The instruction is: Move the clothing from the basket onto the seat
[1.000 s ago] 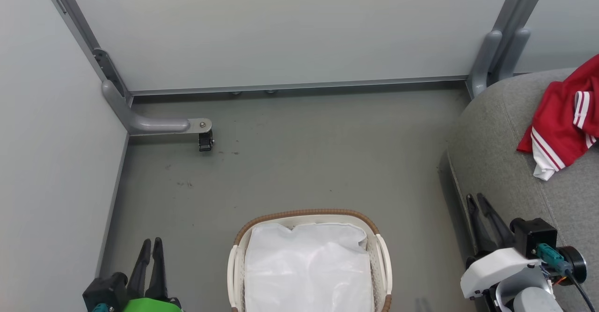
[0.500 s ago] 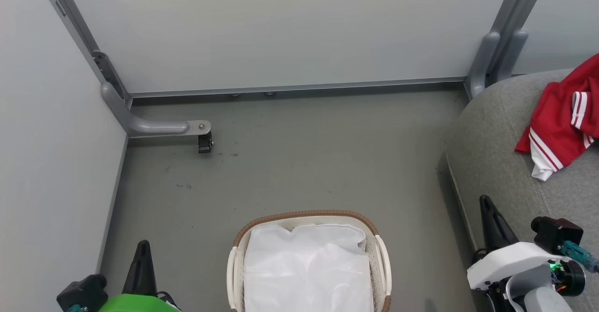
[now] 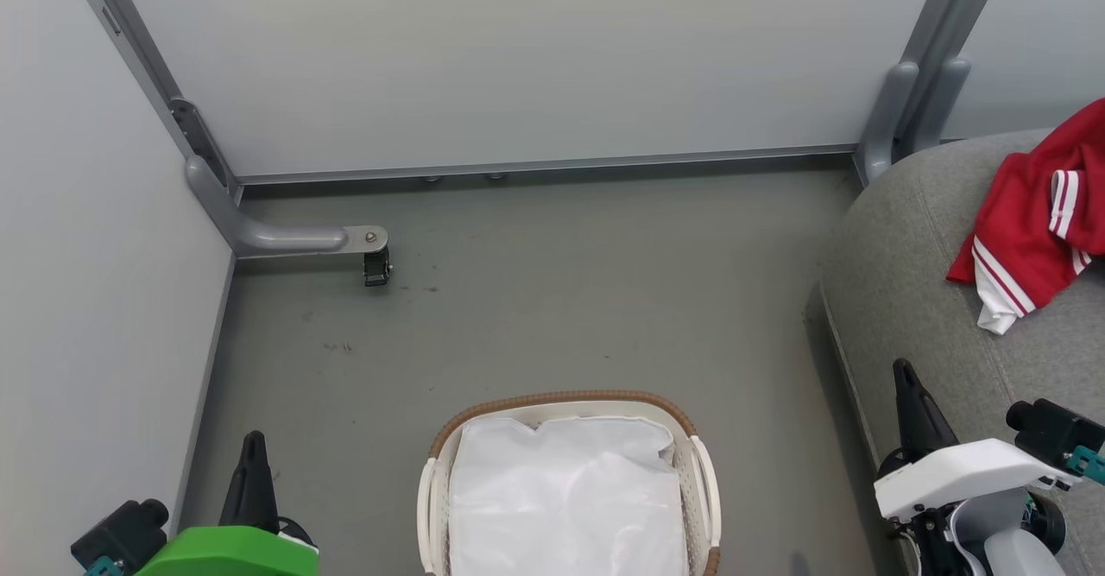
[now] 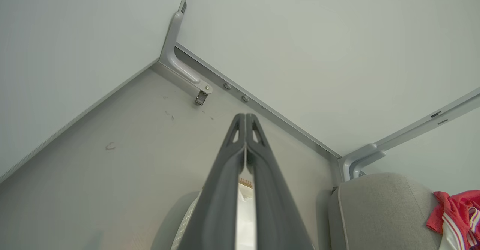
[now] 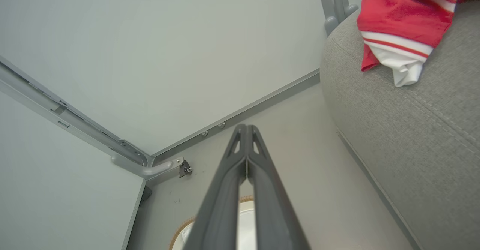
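Both pincers have drawn back.
Closed, empty: left pincer (image 3: 253, 436), right pincer (image 3: 903, 367); jersey (image 3: 1027, 213) on sofa (image 3: 898, 300), out of basket (image 3: 561, 398); task looks done.

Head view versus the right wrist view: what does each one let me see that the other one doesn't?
From the head: the left gripper, and the basket with its side handles around a white sheet. From the right wrist: the right gripper up close, shut with nothing in it. Shared: the red jersey lying on the grey seat, the basket's brown rim, the grey floor and the wall bracket.
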Controlling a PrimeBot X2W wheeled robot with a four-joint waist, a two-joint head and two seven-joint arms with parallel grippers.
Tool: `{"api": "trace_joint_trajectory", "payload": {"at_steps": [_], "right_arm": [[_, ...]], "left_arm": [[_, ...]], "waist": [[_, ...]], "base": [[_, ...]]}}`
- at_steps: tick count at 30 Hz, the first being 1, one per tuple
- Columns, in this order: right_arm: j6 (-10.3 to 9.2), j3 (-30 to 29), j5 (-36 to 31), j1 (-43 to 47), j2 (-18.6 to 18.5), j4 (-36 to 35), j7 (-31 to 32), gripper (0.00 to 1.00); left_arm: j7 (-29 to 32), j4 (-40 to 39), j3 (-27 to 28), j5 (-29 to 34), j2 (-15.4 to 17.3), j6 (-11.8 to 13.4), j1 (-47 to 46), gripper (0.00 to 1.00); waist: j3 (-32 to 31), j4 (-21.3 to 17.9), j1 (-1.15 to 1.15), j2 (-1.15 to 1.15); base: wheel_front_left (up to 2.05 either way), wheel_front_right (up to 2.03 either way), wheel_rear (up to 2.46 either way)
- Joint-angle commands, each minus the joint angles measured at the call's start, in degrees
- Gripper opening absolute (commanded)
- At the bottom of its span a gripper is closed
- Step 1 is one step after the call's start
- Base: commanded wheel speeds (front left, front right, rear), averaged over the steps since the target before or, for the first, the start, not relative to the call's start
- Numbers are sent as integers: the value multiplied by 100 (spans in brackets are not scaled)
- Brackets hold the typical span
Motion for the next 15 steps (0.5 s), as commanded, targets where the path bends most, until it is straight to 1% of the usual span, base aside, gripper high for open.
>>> {"api": "trace_joint_trajectory", "payload": {"at_steps": [1,15], "right_arm": [[-2,-27,233,-63,-45,-103,55,0],[-3,-67,1387,-71,-49,-169,338,0]], "left_arm": [[39,-101,41,-215,44,-5,-170,0],[321,-170,119,-1254,52,-7,-283,0]], "waist": [[-3,-2,0,0],[-33,-22,0,0]], "base": [[0,0,0],[0,0,0]]}}
